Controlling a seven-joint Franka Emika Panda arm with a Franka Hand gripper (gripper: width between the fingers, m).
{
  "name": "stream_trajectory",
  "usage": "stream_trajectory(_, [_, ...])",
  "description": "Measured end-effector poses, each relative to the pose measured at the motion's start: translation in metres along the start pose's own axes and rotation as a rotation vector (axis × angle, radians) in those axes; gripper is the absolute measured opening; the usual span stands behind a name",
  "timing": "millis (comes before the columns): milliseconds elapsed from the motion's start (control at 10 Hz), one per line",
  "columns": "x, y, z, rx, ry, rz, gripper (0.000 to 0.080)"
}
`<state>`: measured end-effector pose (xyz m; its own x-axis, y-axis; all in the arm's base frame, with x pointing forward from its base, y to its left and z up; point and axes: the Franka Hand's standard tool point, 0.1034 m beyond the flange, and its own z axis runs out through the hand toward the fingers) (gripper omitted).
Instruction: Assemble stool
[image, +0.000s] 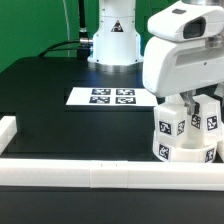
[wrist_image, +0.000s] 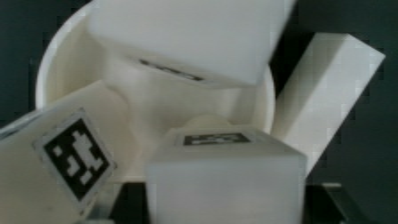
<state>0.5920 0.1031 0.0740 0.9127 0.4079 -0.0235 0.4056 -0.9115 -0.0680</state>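
Stool seat (image: 180, 140) with tagged leg blocks (image: 200, 120) stands at the exterior view's right on the black table (image: 50, 100), behind the border rail (image: 90, 175), marker board (image: 112, 97) beyond. Jaws closed; grip hidden.

arm (image: 185, 55): white, rounded casing | base (image: 112, 35): white cylinder | black cables (image: 68, 40)
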Motion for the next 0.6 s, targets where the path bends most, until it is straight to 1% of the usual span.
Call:
stream_trajectory(100, [0.0004, -0.0010, -0.0001, 0.007, 0.002, 0.120, 0.0340])
stream_trajectory(600, [0.0015, -0.0035, -0.0001, 0.013, 0.003, 0.449, 0.0340])
